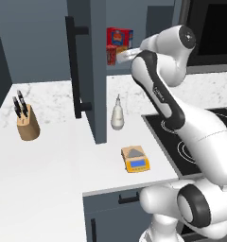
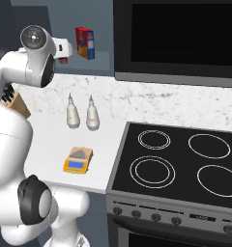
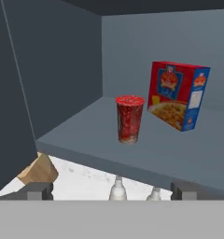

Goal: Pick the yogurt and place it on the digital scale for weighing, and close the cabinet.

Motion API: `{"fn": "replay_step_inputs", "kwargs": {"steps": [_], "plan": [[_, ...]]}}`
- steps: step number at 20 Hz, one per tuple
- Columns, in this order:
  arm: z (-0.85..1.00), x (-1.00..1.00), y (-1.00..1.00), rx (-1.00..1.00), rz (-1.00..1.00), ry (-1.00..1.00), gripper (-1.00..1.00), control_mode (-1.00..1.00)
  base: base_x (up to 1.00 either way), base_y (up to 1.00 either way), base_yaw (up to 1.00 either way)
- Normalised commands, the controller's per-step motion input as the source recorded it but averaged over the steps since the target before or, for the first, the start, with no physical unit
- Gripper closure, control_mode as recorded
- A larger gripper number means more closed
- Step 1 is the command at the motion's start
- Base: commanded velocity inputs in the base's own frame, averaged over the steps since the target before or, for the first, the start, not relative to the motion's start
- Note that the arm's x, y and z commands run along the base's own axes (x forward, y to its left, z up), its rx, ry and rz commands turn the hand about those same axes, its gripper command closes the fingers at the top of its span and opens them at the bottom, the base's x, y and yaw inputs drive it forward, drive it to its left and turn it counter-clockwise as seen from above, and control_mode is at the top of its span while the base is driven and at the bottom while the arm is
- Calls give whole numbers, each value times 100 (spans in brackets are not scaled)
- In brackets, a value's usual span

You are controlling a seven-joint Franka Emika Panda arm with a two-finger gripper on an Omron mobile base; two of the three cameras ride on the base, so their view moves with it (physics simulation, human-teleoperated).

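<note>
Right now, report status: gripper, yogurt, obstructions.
Gripper open, short of the shelf, holding nothing. Small red yogurt cup upright on the cabinet shelf, dead ahead. Red-and-blue box beside it, apart. Slate-grey cabinet door open.

My arm (image 1: 162, 94) raised high from the base, elbow bent, forearm reaching forward and up, wrist level, my gripper (image 3: 111, 190) pointing ahead, fingers (image 3: 38, 190) spread wide, holding nothing
</note>
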Motion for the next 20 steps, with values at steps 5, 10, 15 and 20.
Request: {"fn": "replay_step_inputs", "kwargs": {"steps": [5,10,15,20], "plan": [[0,27,2,0,0,0,-100,-100,0,0,0],[-7,20,0,0,0,0,-100,-100,0,0,0],[-2,23,0,0,0,0,-100,-100,0,0,0],[0,35,0,0,0,0,-100,-100,0,0,0]]}}
